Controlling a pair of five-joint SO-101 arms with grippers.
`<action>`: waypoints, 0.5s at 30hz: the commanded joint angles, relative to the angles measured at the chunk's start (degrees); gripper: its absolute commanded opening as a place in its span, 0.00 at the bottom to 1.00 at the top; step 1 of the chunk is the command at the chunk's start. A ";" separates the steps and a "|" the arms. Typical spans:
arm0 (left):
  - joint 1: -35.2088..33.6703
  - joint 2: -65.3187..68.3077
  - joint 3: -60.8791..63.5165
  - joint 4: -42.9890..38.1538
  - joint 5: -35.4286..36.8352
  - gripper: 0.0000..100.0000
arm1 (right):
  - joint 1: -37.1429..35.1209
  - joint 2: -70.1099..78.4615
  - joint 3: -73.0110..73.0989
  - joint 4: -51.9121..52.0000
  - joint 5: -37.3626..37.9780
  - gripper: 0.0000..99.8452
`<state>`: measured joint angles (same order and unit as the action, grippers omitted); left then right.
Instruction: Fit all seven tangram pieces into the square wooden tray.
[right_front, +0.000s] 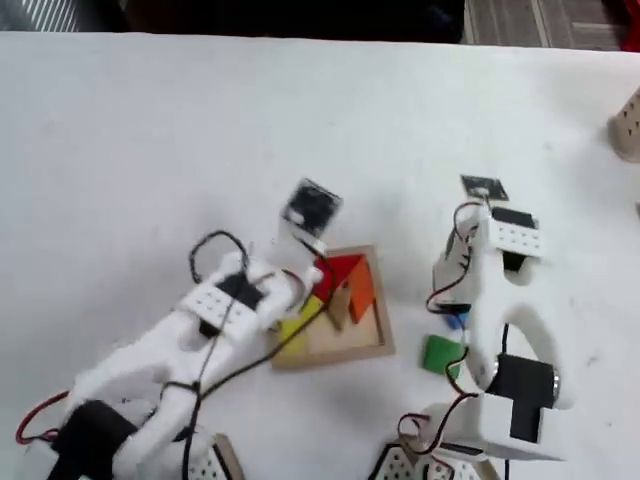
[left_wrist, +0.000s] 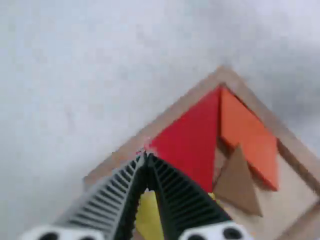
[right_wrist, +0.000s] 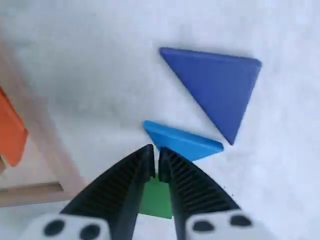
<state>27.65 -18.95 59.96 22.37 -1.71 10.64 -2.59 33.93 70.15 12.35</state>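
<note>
Poised with jaws closed and empty, the left gripper (left_wrist: 146, 159) meets the red wooden triangle (left_wrist: 192, 142) in the square wooden tray (left_wrist: 175, 106) and could shove it onto the rim. The right gripper (right_wrist: 156, 152), likewise closed on nothing, hangs near the loose dark blue triangle (right_wrist: 215, 85).

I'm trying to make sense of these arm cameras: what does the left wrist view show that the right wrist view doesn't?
Left wrist view, not the right: the red triangle, brown triangle and yellow piece, in the tray. Right wrist view, not the left: the dark blue triangle, light blue piece and green piece, on the table outside it. Both: the tray's rim and the orange piece inside it.
</note>
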 joint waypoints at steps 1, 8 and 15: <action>5.85 -3.65 -0.09 -1.41 -0.35 0.02 | 1.80 -0.92 0.09 -1.98 1.05 0.02; 12.62 -1.36 -0.18 -8.88 10.20 0.02 | 1.71 -0.75 0.18 -2.77 1.05 0.02; 11.91 7.96 -4.57 -8.44 10.11 0.02 | 1.71 -0.57 0.09 -2.95 1.05 0.02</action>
<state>39.16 -11.74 59.34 13.49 7.78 11.69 -2.59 34.37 67.87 12.62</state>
